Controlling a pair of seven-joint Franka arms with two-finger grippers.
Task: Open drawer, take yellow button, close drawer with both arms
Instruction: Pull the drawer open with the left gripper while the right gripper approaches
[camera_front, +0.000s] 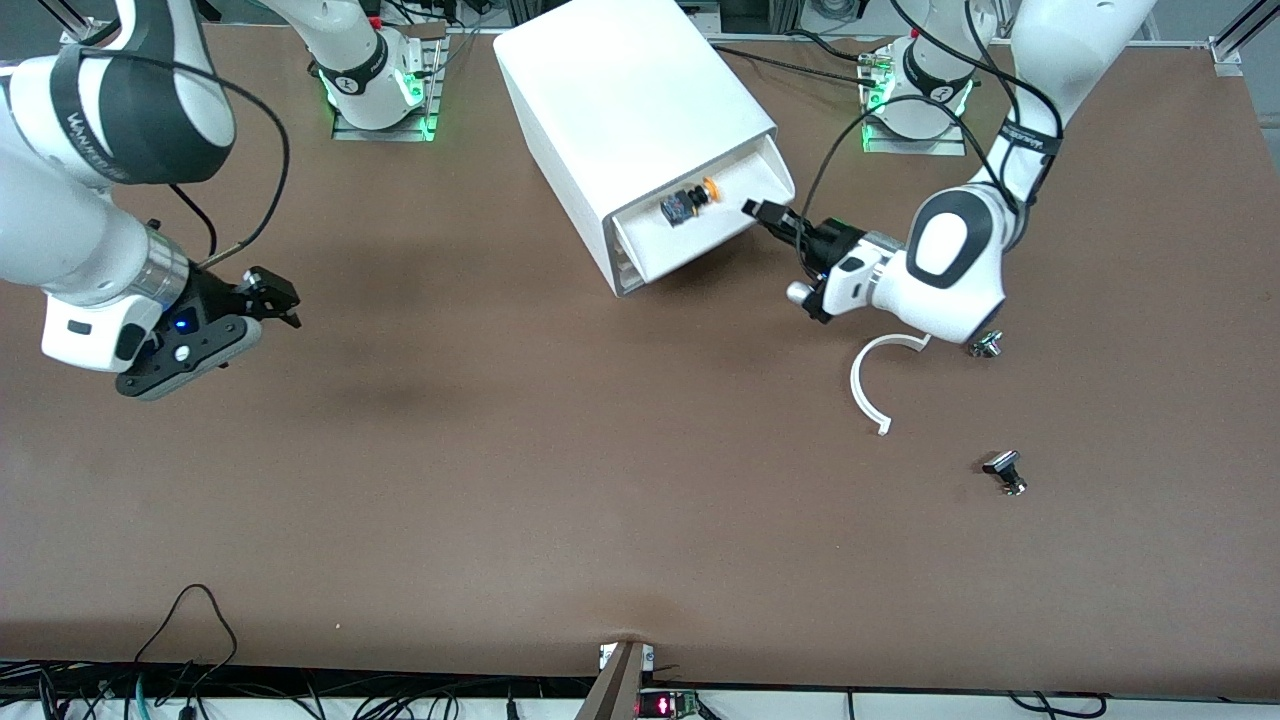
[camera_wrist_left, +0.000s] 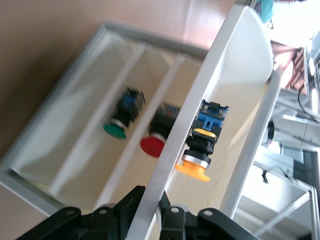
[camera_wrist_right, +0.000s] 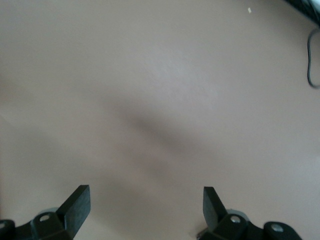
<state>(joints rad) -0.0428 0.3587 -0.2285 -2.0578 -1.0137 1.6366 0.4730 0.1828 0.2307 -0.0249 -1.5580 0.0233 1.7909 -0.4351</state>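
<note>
The white cabinet (camera_front: 630, 90) lies on the table with its drawer fronts facing the front camera. Its uppermost drawer (camera_front: 700, 238) is pulled partly out. The button (camera_front: 693, 201), orange cap on a black body, lies inside it. My left gripper (camera_front: 757, 209) is at the drawer's end toward the left arm, shut on the drawer's thin white front wall (camera_wrist_left: 200, 85). In the left wrist view the left gripper (camera_wrist_left: 152, 201) clamps that wall, with the button (camera_wrist_left: 197, 156) just past it. My right gripper (camera_front: 278, 298) is open and empty over bare table at the right arm's end; the right wrist view shows the right gripper (camera_wrist_right: 145, 200) over bare table.
A white C-shaped ring (camera_front: 868, 385) lies on the table under the left arm. Two small black-and-silver parts (camera_front: 988, 345) (camera_front: 1006, 472) lie near it. The lower drawers hold a green button (camera_wrist_left: 116, 129) and a red button (camera_wrist_left: 152, 145).
</note>
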